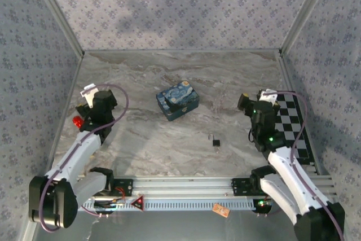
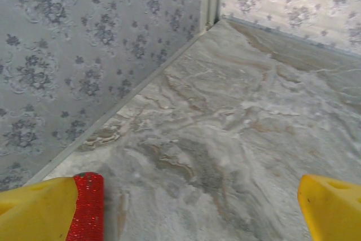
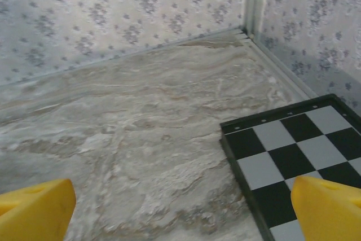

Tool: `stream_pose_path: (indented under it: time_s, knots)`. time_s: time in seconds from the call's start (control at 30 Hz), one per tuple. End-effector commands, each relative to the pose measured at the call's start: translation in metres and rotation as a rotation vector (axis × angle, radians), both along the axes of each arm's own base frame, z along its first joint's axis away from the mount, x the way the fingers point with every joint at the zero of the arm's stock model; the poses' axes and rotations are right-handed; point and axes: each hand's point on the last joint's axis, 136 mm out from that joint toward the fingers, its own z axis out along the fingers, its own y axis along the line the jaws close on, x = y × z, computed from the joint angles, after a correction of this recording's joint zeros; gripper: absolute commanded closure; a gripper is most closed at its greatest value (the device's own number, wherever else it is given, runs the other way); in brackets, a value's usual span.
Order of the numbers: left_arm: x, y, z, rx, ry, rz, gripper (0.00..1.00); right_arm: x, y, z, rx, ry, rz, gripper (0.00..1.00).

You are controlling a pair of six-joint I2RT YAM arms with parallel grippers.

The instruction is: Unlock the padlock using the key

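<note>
Sitting tiny at middle of near edge of counter (image 1: 141,145): padlock (image 1: 215,140). Left jaws, right jaws both wide, empty, well apart from it. Risk: lock may slide or tip when pinched; key may miss tiny hole.

Light is even and diffuse, looks overhead, medium bright. No glare on the bench (image 1: 169,139). Top view: broad soft shadows blotch the back wall (image 1: 180,4) and right wall (image 1: 333,66); small detail is mushy. Wrist views: yellow fingertips (image 2: 330,207) (image 3: 34,210) at the bottom corners are blurred, bench mid-field sharp. Mild washout upper right, left wrist view.
</note>
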Motion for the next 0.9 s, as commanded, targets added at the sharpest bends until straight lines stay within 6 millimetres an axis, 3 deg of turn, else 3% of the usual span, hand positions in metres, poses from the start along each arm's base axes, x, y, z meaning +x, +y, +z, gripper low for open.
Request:
stream_pose_path:
  time_s: [0.0,0.17,0.37,0.43,0.83,0.87]
  knots:
    - [0.001,0.013,0.000,0.076,-0.023,0.047,0.00,0.009,-0.004,-0.009,-0.020,-0.002,0.008,0.00]
    - [0.008,0.020,-0.019,0.100,-0.017,0.048,0.00,0.016,-0.002,-0.024,-0.096,0.028,0.065,0.00]
    - [0.037,-0.012,-0.060,0.113,0.044,-0.184,0.00,0.028,-0.004,-0.043,-0.167,0.119,0.072,0.00]
    - [0.043,-0.026,-0.065,0.116,0.023,-0.279,0.00,0.032,-0.005,-0.048,-0.191,0.117,0.071,0.00]
    - [0.064,-0.066,-0.075,0.172,-0.032,-0.566,0.00,0.053,0.000,-0.067,-0.298,0.082,0.102,0.00]
    - [0.064,-0.061,-0.076,0.174,-0.043,-0.531,0.00,0.054,0.001,-0.067,-0.304,0.077,0.108,0.00]
